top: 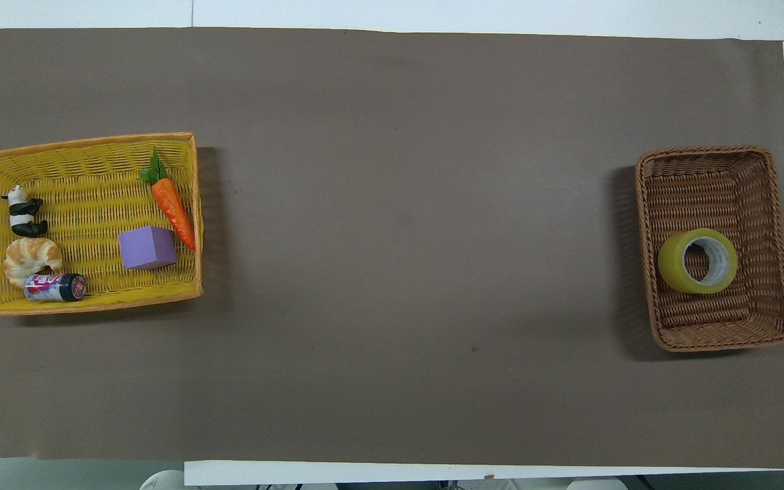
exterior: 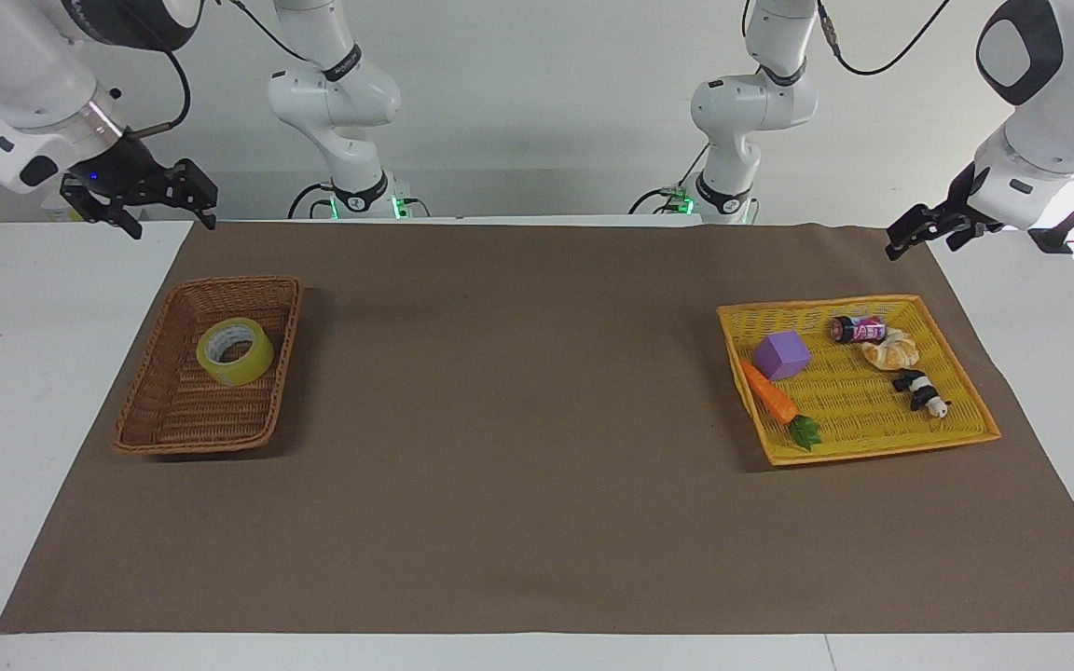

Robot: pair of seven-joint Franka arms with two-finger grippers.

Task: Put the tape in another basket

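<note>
Our right gripper [exterior: 167, 207], jaws apart and empty, hangs at eleven o'clock of the basket [exterior: 150, 410] holding the tape [exterior: 235, 351], while the left gripper hangs open and empty above the yellow tray [exterior: 873, 449] on the desk [exterior: 518, 522].

The tape [exterior: 235, 350] lies flat inside the basket [exterior: 164, 424], in its half nearer the robots, at the right arm's end of the worktop [exterior: 518, 522]. The right pincer [exterior: 167, 207] hangs in the air above the worktop's edge just beside the basket's outer long side, holding nothing, its fingers seemingly spread. The left pincer [exterior: 910, 235] hangs well apart from the basket, over the mat's edge at the left arm's end.
</note>
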